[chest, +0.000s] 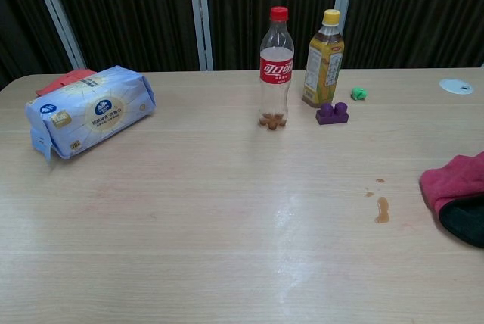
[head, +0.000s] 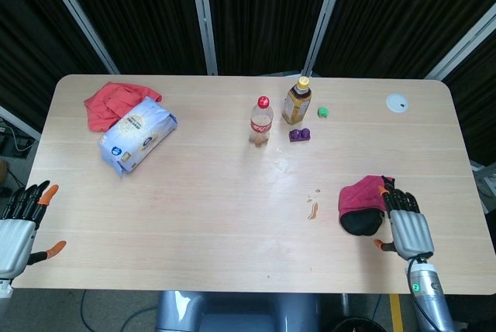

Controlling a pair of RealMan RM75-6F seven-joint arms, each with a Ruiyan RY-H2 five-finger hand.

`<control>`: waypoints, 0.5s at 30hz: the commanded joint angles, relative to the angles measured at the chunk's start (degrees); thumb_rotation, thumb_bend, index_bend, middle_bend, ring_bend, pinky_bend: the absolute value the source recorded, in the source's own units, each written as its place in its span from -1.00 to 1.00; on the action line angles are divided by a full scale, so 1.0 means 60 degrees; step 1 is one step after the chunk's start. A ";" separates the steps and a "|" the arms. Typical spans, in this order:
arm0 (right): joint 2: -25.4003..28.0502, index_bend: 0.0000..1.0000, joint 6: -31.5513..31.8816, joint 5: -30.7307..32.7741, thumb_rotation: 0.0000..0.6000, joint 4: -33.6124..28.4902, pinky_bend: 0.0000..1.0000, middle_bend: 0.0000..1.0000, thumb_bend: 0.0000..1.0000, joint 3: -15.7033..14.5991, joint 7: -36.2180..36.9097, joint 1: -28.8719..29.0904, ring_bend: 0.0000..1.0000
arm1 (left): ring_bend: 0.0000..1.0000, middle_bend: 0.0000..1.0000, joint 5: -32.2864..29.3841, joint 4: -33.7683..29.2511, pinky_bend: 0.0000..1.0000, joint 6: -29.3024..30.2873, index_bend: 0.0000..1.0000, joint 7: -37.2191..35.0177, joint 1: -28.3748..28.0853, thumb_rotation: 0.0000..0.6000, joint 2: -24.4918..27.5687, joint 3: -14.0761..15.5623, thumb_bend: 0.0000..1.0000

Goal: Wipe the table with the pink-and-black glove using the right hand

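The pink-and-black glove (head: pixel 359 205) lies on the table's right side; in the chest view the glove (chest: pixel 458 194) is cut off by the right edge. A brown spill (head: pixel 313 209) marks the wood just left of it, and the spill (chest: pixel 382 209) shows in the chest view too. My right hand (head: pixel 407 225) hovers right beside the glove, fingers spread, fingertips near its right edge, holding nothing. My left hand (head: pixel 17 223) stays off the table's front left corner, fingers apart and empty. Neither hand shows in the chest view.
A cola bottle (head: pixel 261 121), a yellow tea bottle (head: pixel 297 100), a purple block (head: pixel 300 135) and a green cap (head: pixel 323 112) stand mid-back. A tissue pack (head: pixel 137 133) and red cloth (head: pixel 108 102) lie back left. A white disc (head: pixel 397 102) sits back right.
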 commanded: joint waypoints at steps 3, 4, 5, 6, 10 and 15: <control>-0.0971 -1.00 -0.0168 0.0745 1.00 0.0670 -0.90 -1.00 -0.87 0.0189 -0.0630 0.0386 -1.00 | -1.00 -1.00 -0.0032 -0.0001 -1.00 -0.0025 -1.00 -0.0044 -0.0012 1.00 -0.0002 -0.0013 -1.00; -0.1141 -1.00 -0.0199 0.0887 1.00 0.0869 -0.90 -1.00 -0.87 0.0191 -0.0700 0.0428 -1.00 | -1.00 -1.00 -0.0042 0.0001 -1.00 -0.0037 -1.00 -0.0050 -0.0021 1.00 -0.0006 -0.0021 -1.00; -0.1265 -1.00 -0.0214 0.0981 1.00 0.1026 -0.90 -1.00 -0.86 0.0199 -0.0740 0.0457 -1.00 | -1.00 -1.00 -0.0048 0.0003 -1.00 -0.0047 -1.00 -0.0056 -0.0026 1.00 -0.0010 -0.0023 -1.00; -0.1377 -1.00 -0.0233 0.1073 1.00 0.1174 -0.90 -1.00 -0.84 0.0209 -0.0763 0.0483 -1.00 | -1.00 -1.00 -0.0053 0.0003 -1.00 -0.0058 -1.00 -0.0062 -0.0031 1.00 -0.0012 -0.0022 -1.00; -0.1720 -1.00 -0.0308 0.1353 1.00 0.1707 -0.90 -1.00 -0.77 0.0275 -0.0720 0.0567 -1.00 | -1.00 -1.00 -0.0067 0.0021 -1.00 -0.0098 -1.00 -0.0071 -0.0050 1.00 -0.0022 -0.0022 -1.00; -0.2024 -1.00 -0.0435 0.1653 1.00 0.2277 -0.90 -1.00 -0.74 0.0373 -0.0591 0.0653 -1.00 | -1.00 -1.00 -0.0108 0.0024 -1.00 -0.0162 -1.00 -0.0113 -0.0079 1.00 -0.0030 -0.0031 -1.00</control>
